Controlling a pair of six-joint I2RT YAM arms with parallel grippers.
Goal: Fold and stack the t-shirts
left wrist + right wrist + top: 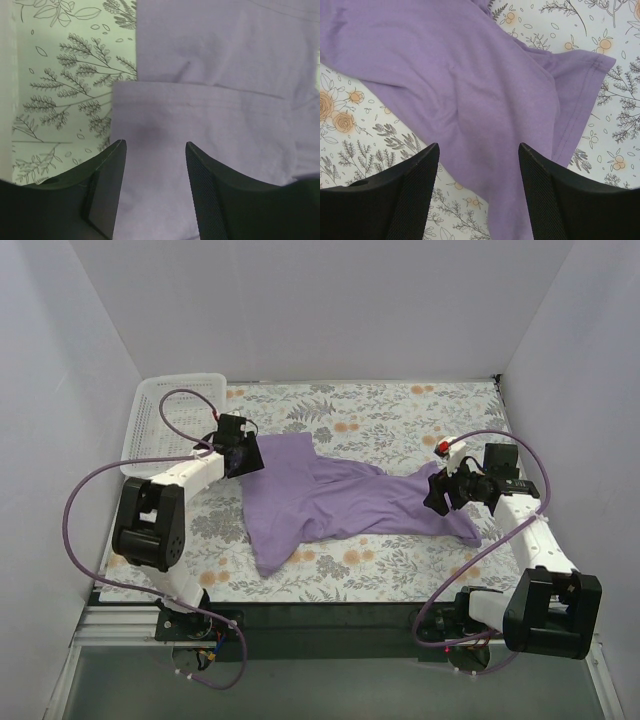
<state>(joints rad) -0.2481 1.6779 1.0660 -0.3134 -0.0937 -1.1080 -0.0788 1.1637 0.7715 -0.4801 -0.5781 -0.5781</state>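
1. Step in hand: spreading the shirt out, by my read. No fold has been made. The t-shirt (340,502) lies twisted and bunched across the middle of the surface (400,420), not flat.
2. The left claw (240,455) sits at the shirt's far-left edge, low over the cloth. Its jaws are partly apart and nothing looks pinched between them.
3. The right claw (440,492) is over the shirt's right end, jaws part open, holding nothing.
4. Next move, a judgement: each claw should drop and pinch one edge, then the two pull apart to flatten the shirt. The cloth is doubled at the left, so that claw could grab two layers.
5. Only the top view shows the shirt's whole outline, both arms and the white basket (165,405) at the far-left corner, apart from the shirt.
6. Only the left wrist view shows the folded-over flap (200,115) lying on another layer just ahead of the fingers.
7. Only the right wrist view shows the stitched hem (577,102). I can't tell whether it belongs to a sleeve or the bottom edge.
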